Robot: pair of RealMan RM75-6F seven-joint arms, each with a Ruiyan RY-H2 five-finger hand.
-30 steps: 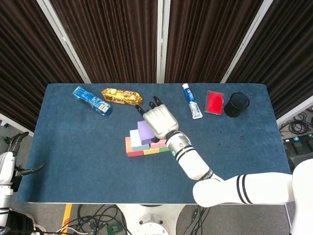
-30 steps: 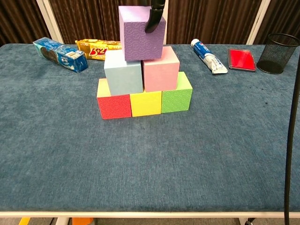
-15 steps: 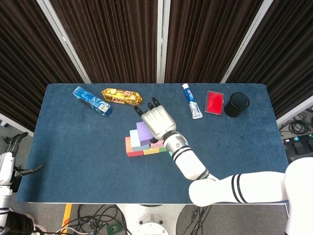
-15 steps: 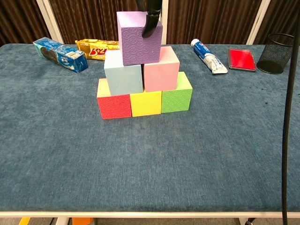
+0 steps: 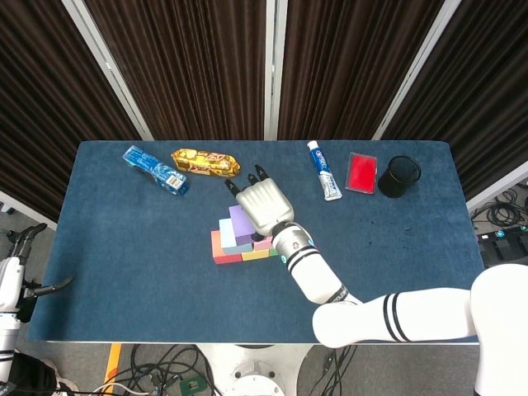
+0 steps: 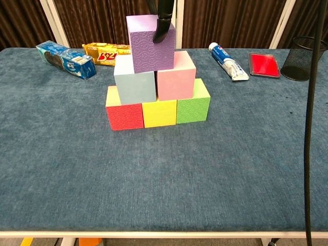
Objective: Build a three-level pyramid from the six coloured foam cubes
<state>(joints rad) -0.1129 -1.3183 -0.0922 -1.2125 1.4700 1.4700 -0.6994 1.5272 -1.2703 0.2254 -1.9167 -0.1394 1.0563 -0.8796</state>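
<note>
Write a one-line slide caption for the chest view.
Right hand holds the purple cube atop the light blue cube and pink cube, capping the pyramid.

The head view looks steeply down from high above the near edge of the blue table, taking in the whole top and the dark curtains beyond — a distant look. The chest view sits low and close at the near edge, angled down across the table toward those curtains. Both share the cube pyramid, the snack packets, toothpaste and black cup.
</note>
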